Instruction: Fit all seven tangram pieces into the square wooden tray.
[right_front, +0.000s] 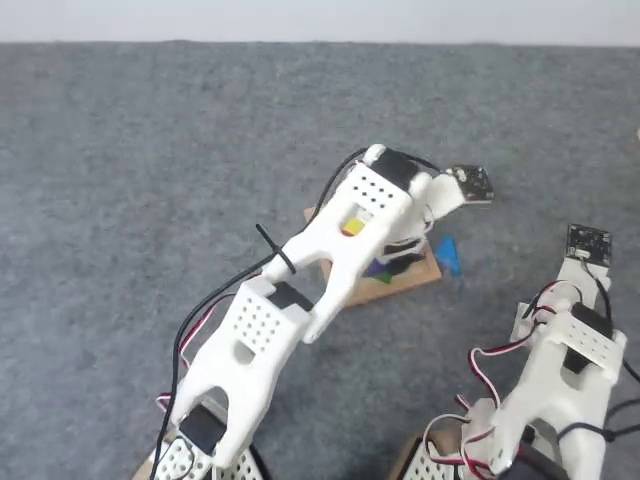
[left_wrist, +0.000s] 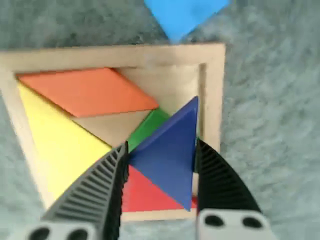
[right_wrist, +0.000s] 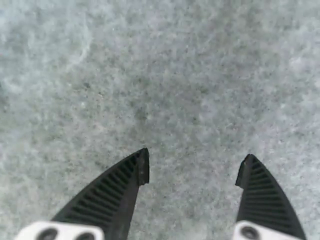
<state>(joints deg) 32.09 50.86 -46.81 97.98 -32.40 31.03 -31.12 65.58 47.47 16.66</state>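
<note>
My left gripper is shut on a dark blue triangle, held over the square wooden tray. In the tray lie an orange parallelogram, a yellow triangle, a green piece and a red triangle. A light blue triangle rests on the carpet just outside the tray; from above the light blue triangle lies by the tray's right side. My right gripper hangs open over bare carpet, nothing between its fingers.
Grey carpet covers the whole table. The right arm stands at the lower right, apart from the tray. A pale wall edge runs along the far side.
</note>
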